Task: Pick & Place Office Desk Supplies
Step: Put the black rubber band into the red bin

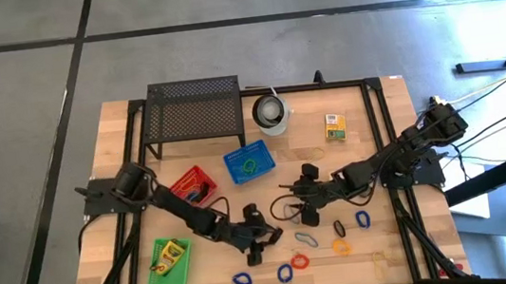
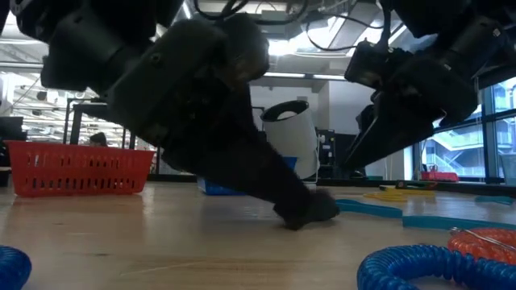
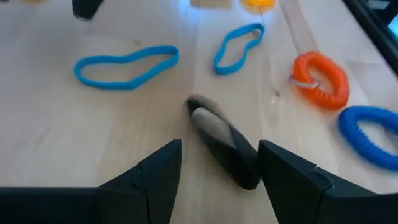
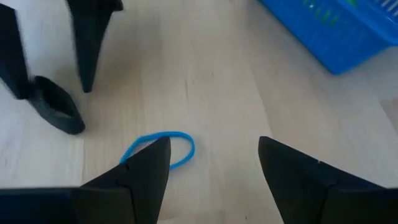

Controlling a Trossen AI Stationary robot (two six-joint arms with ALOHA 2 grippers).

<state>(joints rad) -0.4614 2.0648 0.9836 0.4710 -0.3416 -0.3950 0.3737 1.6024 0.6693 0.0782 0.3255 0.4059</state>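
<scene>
Left gripper: low over the front middle of the table (image 1: 117, 119), its gripper (image 3: 217, 165) with fingers spread apart, straddling a black loop (image 3: 221, 140) that lies flat on the wood between them; nothing is clamped
Right gripper: just right of the table's middle, near the left one, its gripper (image 4: 214, 158) with fingers wide apart and holding nothing, above a thin blue loop (image 4: 161, 149)
Loops in front of the left arm: two thin blue loops (image 3: 124, 63), an orange coiled loop (image 3: 320, 78) and a blue coiled loop (image 3: 370, 134), all loose on the wood near the black loop
Loops along the front edge: blue, red, orange and grey ones scattered right of the left gripper, apart from each other
Red basket (image 1: 193, 185): left of centre, beside the left arm
Blue basket (image 1: 249, 163): centre, a green loop inside
Green tray (image 1: 158, 272): front left, holding a yellow-and-green box (image 1: 171, 256)
Second box (image 1: 333, 126): back right, lying alone
Black mesh stand (image 1: 194, 110): back, with a white cup (image 1: 271, 113) just to its right
</scene>
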